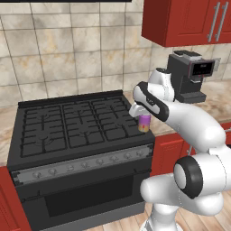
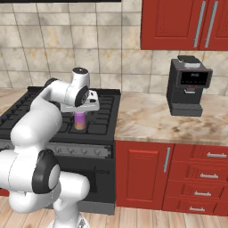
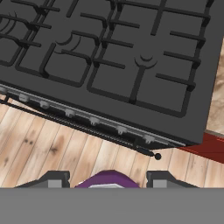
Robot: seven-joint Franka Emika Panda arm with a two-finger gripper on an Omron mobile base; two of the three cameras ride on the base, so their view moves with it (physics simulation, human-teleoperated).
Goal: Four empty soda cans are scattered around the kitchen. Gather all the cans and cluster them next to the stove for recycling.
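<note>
A purple soda can (image 1: 144, 122) hangs upright in my gripper (image 1: 143, 118), which is shut on it above the right front corner of the stove (image 1: 67, 126). From the right side the same can (image 2: 80, 120) shows under the hand (image 2: 80, 107), over the stove's right burners (image 2: 100, 116). Looking down the hand, the can's purple top (image 3: 108, 178) sits between the two dark fingertips (image 3: 52, 179), with the black grates (image 3: 109, 57) and the knob strip (image 3: 94, 121) below.
A dark boxy coffee machine (image 2: 188, 87) stands on the beige counter (image 2: 151, 120) right of the stove. Red wall cabinets (image 2: 182, 24) hang above it, red drawers (image 2: 200, 178) below. Wooden floor (image 3: 52, 148) lies in front of the oven.
</note>
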